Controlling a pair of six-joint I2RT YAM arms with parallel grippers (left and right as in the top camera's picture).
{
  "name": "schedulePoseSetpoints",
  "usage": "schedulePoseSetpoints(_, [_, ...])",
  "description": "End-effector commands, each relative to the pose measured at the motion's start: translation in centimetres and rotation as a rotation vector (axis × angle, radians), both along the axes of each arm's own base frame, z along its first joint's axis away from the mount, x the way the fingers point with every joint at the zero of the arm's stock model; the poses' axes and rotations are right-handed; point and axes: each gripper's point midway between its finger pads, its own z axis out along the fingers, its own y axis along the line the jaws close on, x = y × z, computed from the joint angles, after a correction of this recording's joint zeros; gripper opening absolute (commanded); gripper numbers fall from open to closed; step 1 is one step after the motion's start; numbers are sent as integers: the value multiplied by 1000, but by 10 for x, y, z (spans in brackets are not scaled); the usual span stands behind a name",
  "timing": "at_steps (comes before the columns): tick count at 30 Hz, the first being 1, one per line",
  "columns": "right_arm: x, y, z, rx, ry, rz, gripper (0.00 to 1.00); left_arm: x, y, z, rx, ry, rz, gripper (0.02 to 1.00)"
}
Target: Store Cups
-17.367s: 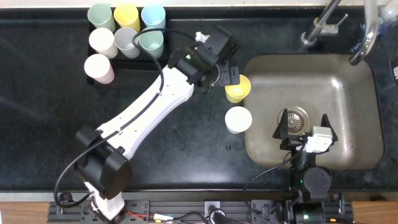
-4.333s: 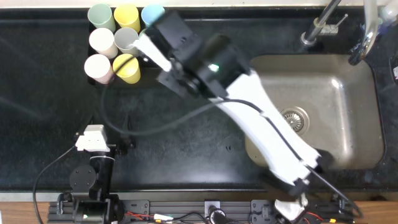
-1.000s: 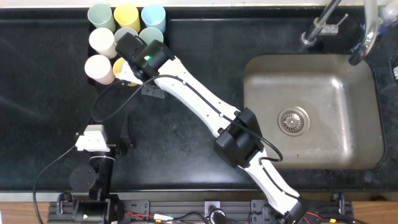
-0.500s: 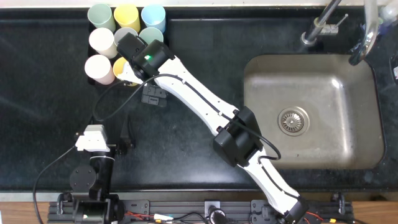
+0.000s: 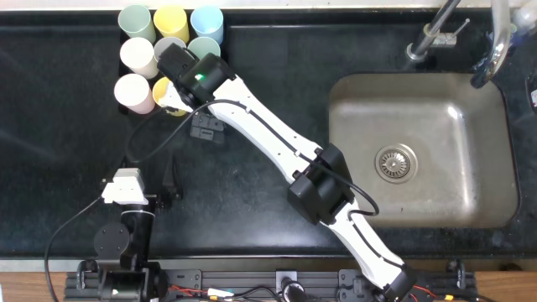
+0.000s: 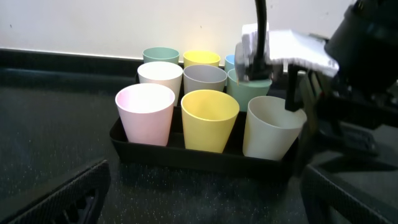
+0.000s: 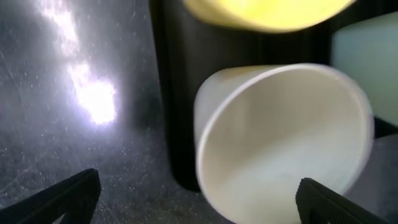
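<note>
Top view, tray: I see the black tray (image 5: 154, 70) at the upper left of the counter (image 5: 67, 151), with the pink cup (image 5: 132, 92) at its lower left corner.
Top view, right arm: it reaches across from the lower right. Its wrist covers the tray's lower right corner, and the right claw (image 5: 205, 126) sits just below the tray.
Top view, left arm: folded at the lower left, with the left claw (image 5: 172, 178) well apart from the tray.
Left wrist view, cups: the front row of the tray (image 6: 199, 162) reads pink cup (image 6: 145, 114), yellow cup (image 6: 209, 118), white cup (image 6: 273, 126).
Left wrist view, claws: the right claw (image 6: 301, 93) hangs at the white cup's rim, right of centre; I cannot tell if it touches. The left claw (image 6: 205, 171) is spread wide on nothing.
Right wrist view: the white cup (image 7: 280, 143) sits centre right against the tray's dark wall (image 7: 171, 93). The right claw (image 7: 198, 182) has its fingers wide apart at the bottom corners, off the cup.
</note>
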Motion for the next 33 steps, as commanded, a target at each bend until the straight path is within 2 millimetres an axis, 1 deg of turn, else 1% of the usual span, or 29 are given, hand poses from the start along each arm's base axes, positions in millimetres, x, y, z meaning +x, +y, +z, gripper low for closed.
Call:
schedulePoseSetpoints(1, [9,-2,115,226,-161,-102,998,-1,-1,1,21,-7,-7,1000])
schedulePoseSetpoints(3, [11,-13,145,290,-191,-165,998,-1,-1,1,21,-7,-7,1000])
schedulePoseSetpoints(5, [12,-31,175,351,-213,-237,996,-1,-1,1,21,-7,-7,1000])
schedulePoseSetpoints(6, [11,-44,192,379,-223,-272,996,-1,-1,1,21,-7,-7,1000])
schedulePoseSetpoints(8, [4,-72,215,391,-231,-315,998,-1,-1,1,21,-7,-7,998])
schedulePoseSetpoints(10, [-9,-102,228,385,-201,-343,998,-1,-1,1,21,-7,-7,1000])
schedulePoseSetpoints(12, [-25,-127,235,381,-143,-357,998,-1,-1,1,21,-7,-7,1000])
schedulePoseSetpoints(14, [-25,-149,244,401,-142,-418,998,-1,-1,1,21,-7,-7,1000])
schedulePoseSetpoints(16, [-24,-172,255,436,-155,-524,998,-1,-1,1,21,-7,-7,1000])
schedulePoseSetpoints(18, [-21,-205,260,381,-228,-598,998,-1,-1,1,21,-7,-7,998])
schedulePoseSetpoints(19, [-22,-225,261,338,-263,-654,998,-1,-1,1,21,-7,-7,1000])
schedulePoseSetpoints(21, [-32,-252,254,288,-266,-731,996,-1,-1,1,21,-7,-7,1000])
schedulePoseSetpoints(24, [-52,-292,236,233,-261,-856,998,-1,-1,1,21,-7,-7,998])
schedulePoseSetpoints(27, [-70,-335,212,216,-270,-1068,993,-1,-1,1,21,-7,-7,1000])
schedulePoseSetpoints(29, [-89,-361,193,199,-248,-1215,998,-1,-1,1,21,-7,-7,1000])
schedulePoseSetpoints(30, [-102,-373,183,188,-230,-1280,998,-1,-1,1,21,-7,-7,1000])
schedulePoseSetpoints(32, [-128,-389,163,187,-203,-1404,998,-1,-1,1,21,-7,-7,1000])
schedulePoseSetpoints(33, [-141,-394,154,200,-191,-1469,996,-1,-1,1,21,-7,-7,1000])
